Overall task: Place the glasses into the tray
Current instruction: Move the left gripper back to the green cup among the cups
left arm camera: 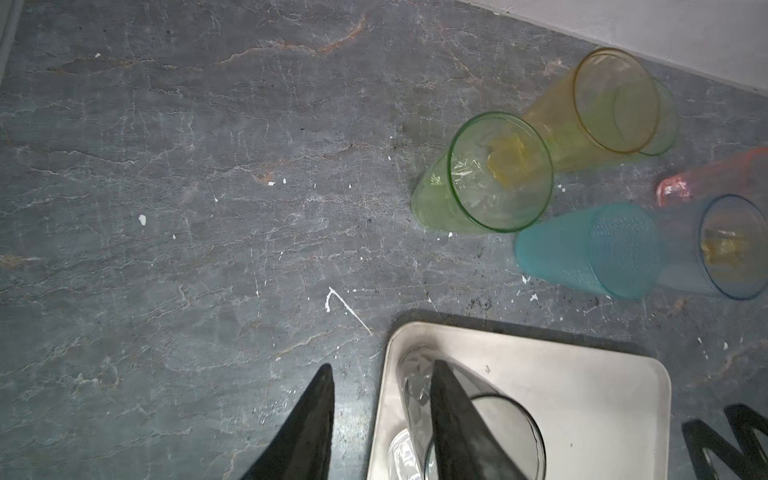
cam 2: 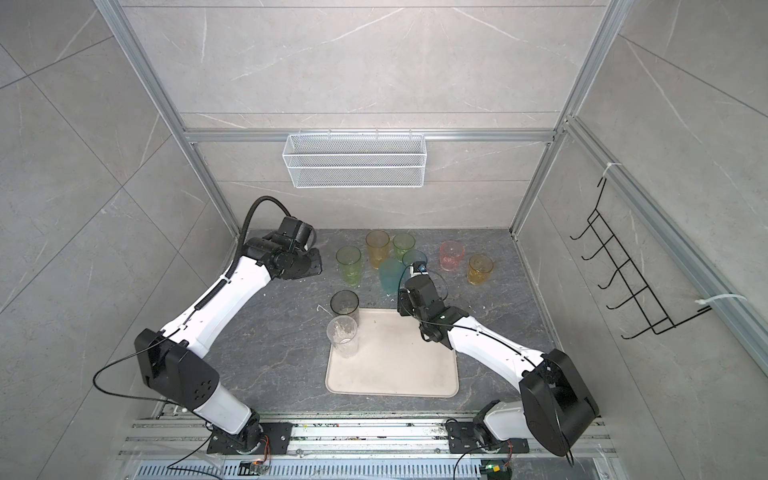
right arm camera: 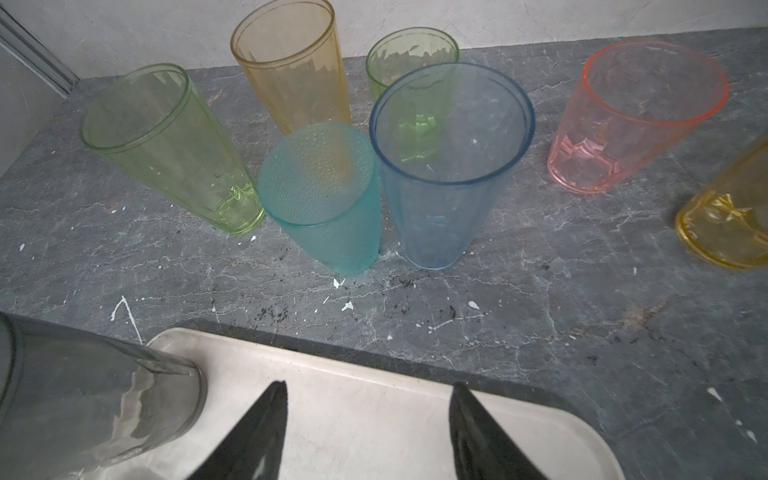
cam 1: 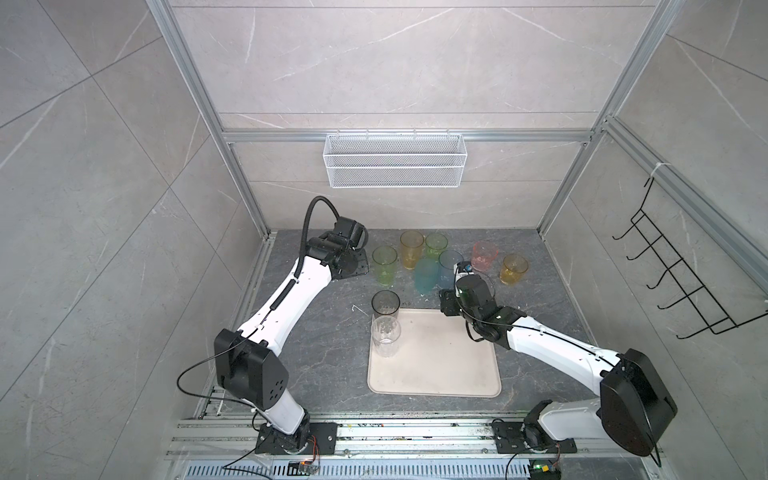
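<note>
Dark stone surface held tray; grey tumbler and clear tumbler stood in its far left corner, seven coloured glasses beyond it. Your left fingers spread, empty; your right fingers spread above tray, empty.

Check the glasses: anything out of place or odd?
The teal glass stands upright, dimpled sides, mouth up; the blue glass beside it stands mouth up. White flecks and dark grit dot the table near them.
</note>
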Available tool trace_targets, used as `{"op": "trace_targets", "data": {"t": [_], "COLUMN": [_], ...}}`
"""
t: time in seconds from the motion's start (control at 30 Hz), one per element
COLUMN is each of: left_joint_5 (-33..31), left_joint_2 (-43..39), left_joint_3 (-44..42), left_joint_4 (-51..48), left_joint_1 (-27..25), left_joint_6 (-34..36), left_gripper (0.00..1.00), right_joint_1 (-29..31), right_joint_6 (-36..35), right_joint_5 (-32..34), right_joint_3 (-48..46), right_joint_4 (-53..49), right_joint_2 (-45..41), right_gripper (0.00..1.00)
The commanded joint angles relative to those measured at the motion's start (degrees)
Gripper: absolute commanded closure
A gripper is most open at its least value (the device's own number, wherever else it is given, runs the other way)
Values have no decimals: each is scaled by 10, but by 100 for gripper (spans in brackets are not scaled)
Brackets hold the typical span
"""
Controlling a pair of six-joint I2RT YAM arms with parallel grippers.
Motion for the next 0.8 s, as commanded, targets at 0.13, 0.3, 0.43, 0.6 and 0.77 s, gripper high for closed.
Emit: {"op": "trace_targets", "data": {"t": [0.13,0.3,0.43,0.6,0.77], "left_joint_5": [5,19,24,31,38], "left_joint_2": [94,149,177,215,254], "left_joint_3": [82,131,163,210,251], "left_joint_4": [39,37,38,29,24], "left_joint_1": [10,10,12,17,25], "left_joint_6": [-3,6,17,30,29], "left_gripper": [60,59,58,58,58], "right_joint_1": [-2,-1,-2,-2,-2], "right_joint_6": [6,5,5,4,4], "right_joint_5": [13,16,17,18,18], "right_joint_3": [4,4,4,4,4], "right_joint_4": [0,0,0,-1,0], "right_joint_2": [-12,-9,-9,-12,-13], "right_gripper": [36,36,36,36,36]}}
